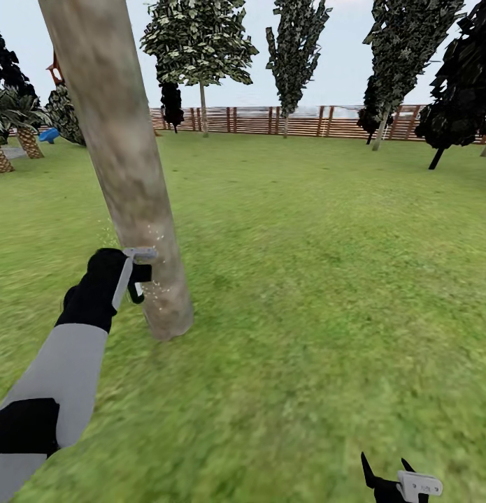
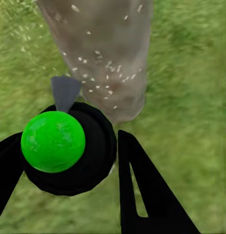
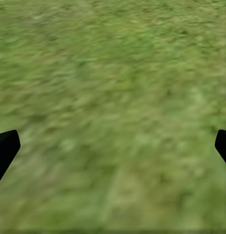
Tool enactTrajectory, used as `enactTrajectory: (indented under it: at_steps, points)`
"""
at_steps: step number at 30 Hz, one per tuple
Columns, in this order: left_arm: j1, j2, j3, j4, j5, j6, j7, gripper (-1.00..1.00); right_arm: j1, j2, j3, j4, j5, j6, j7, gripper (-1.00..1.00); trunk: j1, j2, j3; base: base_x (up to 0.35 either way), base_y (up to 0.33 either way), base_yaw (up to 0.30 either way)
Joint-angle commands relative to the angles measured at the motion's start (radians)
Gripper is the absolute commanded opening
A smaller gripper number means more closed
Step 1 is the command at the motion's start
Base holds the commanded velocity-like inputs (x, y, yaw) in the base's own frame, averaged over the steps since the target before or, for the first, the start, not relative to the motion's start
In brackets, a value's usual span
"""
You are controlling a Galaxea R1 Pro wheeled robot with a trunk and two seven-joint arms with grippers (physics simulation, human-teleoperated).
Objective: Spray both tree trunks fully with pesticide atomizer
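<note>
A thick, pale mottled tree trunk (image 1: 124, 161) leans up from the grass at the left. My left gripper (image 1: 136, 278) is held right beside its lower part, shut on the pesticide atomizer (image 2: 88, 161). In the left wrist view the atomizer is a round black body with a bright green top and a grey nozzle pointing at the trunk (image 2: 103, 53). Pale spray specks dot the bark and the air around it. My right gripper (image 1: 391, 472) hangs low at the right over bare grass, open, its fingertips (image 3: 5, 148) wide apart.
Green lawn runs all around. A brown slat fence (image 1: 298, 120) closes the far side, with several leafy trees (image 1: 201, 42) in front of it. A dark bush (image 1: 459, 105) stands at the right. Palm-like plants (image 1: 12, 129) and a blue object (image 1: 48, 134) are at the far left.
</note>
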State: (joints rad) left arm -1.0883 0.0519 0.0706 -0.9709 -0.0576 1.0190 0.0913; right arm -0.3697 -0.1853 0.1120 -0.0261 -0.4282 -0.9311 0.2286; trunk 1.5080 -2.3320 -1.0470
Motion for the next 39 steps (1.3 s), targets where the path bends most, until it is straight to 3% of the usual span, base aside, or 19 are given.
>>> enactTrajectory:
  at_steps: [1,3,5,9,13,17,21,24,27,33,34,39]
  points:
    - [-0.007,-0.001,0.0,0.001,-0.018,0.002,0.001,-1.0,0.0,0.0,0.0,0.0,0.0,0.0,0.0,1.0,0.0,0.0,0.0,0.0,0.0,0.0]
    - [-0.01,0.007,0.003,0.002,-0.023,0.002,0.001,-1.0,0.0,0.0,0.0,0.0,0.0,0.0,0.0,1.0,0.0,0.0,0.0,0.0,0.0,0.0]
    - [-0.016,0.042,0.008,0.002,-0.026,0.004,0.001,-1.0,0.0,0.0,0.0,0.0,0.0,0.0,0.0,1.0,0.0,0.0,0.0,0.0,0.0,0.0]
    - [-0.026,0.08,0.009,0.01,-0.027,0.004,0.001,-1.0,0.0,0.0,0.0,0.0,0.0,0.0,0.0,1.0,0.0,0.0,0.0,0.0,0.0,0.0]
    - [-0.016,0.08,0.004,0.017,-0.027,0.004,0.001,-1.0,0.0,0.0,0.0,0.0,0.0,0.0,0.0,1.0,0.0,0.0,0.0,0.0,0.0,0.0]
    - [0.033,0.08,-0.001,0.038,-0.027,0.003,-0.001,-1.0,0.0,0.0,0.0,0.0,0.0,0.0,0.0,1.0,0.0,0.0,0.0,0.0,0.0,0.0]
    - [0.024,0.083,0.006,0.042,-0.028,0.003,0.001,-1.0,0.0,0.0,0.0,0.0,0.0,0.0,0.0,1.0,0.0,0.0,0.0,0.0,0.0,0.0]
    - [-0.026,0.115,0.009,0.043,-0.029,0.004,0.001,-1.0,0.0,0.0,0.0,0.0,0.0,0.0,0.0,1.0,0.0,0.0,0.0,0.0,0.0,0.0]
    - [-0.032,0.137,0.009,0.043,-0.028,0.004,0.001,-1.0,0.0,0.0,0.0,0.0,0.0,0.0,0.0,1.0,0.0,0.0,0.0,0.0,0.0,0.0]
    - [-0.004,0.136,-0.001,0.043,-0.028,0.003,0.001,-1.0,0.0,0.0,0.0,0.0,0.0,0.0,0.0,1.0,0.0,0.0,0.0,0.0,0.0,0.0]
    - [0.036,0.13,0.001,0.042,-0.028,0.001,0.001,-1.0,0.0,0.001,0.0,0.0,0.0,0.0,0.0,1.0,0.0,0.0,0.0,0.0,0.0,0.0]
    - [0.12,0.118,0.003,0.03,-0.019,-0.004,0.001,-1.0,0.0,0.0,0.0,0.0,0.0,0.0,0.0,1.0,0.0,0.0,0.0,0.0,0.0,0.0]
